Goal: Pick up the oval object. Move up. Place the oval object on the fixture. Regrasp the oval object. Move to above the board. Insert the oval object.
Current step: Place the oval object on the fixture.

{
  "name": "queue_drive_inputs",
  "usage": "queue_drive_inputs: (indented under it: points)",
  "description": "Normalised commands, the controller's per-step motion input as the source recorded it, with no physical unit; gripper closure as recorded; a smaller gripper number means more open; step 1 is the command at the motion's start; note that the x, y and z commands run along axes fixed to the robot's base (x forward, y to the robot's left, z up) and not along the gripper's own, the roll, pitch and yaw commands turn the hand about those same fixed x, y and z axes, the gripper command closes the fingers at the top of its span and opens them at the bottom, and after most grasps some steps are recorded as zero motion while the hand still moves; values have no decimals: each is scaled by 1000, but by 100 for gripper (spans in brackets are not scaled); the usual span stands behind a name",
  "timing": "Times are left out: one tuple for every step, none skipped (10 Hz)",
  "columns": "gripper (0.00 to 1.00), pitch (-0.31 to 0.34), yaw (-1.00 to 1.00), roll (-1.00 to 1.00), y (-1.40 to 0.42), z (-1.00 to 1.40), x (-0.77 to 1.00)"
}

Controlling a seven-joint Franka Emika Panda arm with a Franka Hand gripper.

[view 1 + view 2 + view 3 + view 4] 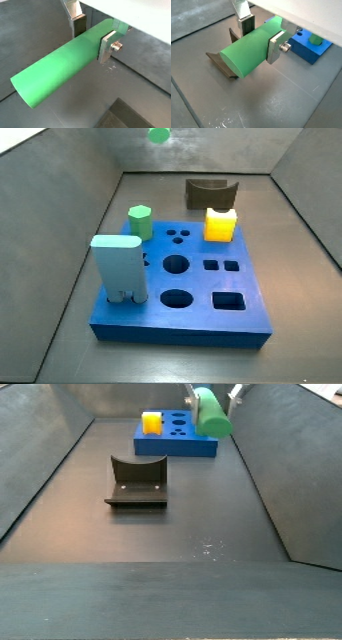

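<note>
My gripper [92, 42] is shut on the oval object [53, 70], a long smooth light-green peg held crosswise between the silver fingers in both wrist views [244, 55]. It hangs in the air, well above the floor. In a side view the peg [209, 411] is high right of centre, above the board's right end; in another side view only its round end [159, 135] shows at the top edge. The dark brown fixture [136, 482] stands on the floor, also seen under the peg in a wrist view [224, 62]. The blue board [187, 278] lies flat.
On the board stand a yellow notched block [221, 224], a short green hexagonal peg [140, 221] and a pale blue upright block [118, 268]. Grey sloping walls [40, 454] enclose the floor on both sides.
</note>
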Motion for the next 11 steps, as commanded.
queue_drive_inputs:
  points:
    - [100, -153, -217, -67, 190, 217, 1000]
    - [100, -67, -144, -85, 151, 131, 1000]
    - [100, -39, -117, -92, 133, 102, 1000]
    - [100, 3, -83, -103, 104, 59, 909]
    - [100, 30, -69, -111, 78, 34, 789]
    - [100, 59, -59, -120, 48, 14, 634]
    - [100, 75, -54, -124, 37, 12, 525]
    - [100, 92, -49, -128, 31, 9, 414]
    - [100, 107, -44, -131, 25, 9, 308]
    - [100, 34, 62, -1000, -901, -262, 884]
    - [100, 34, 61, -1000, -873, -257, 822]
